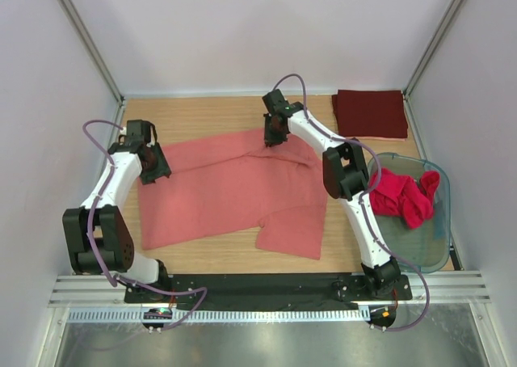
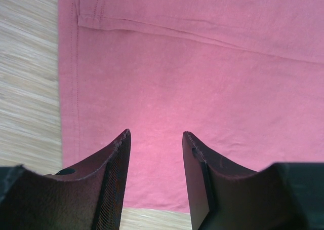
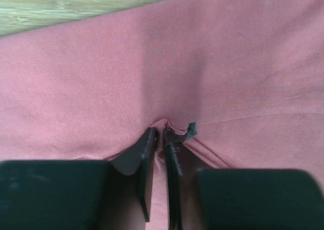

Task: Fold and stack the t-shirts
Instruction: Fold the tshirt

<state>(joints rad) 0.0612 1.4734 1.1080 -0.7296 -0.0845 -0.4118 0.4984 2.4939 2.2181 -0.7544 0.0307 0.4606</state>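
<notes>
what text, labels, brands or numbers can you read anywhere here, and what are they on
None can be read.
The salmon shirt, maroon shirt, red shirt and tub show no print in any view.
Small parts on the near rail are too small to read.

A salmon-pink shirt is spread flat, pinched by the right claw; rightward, a maroon shirt is folded, red ones bunched.
</notes>
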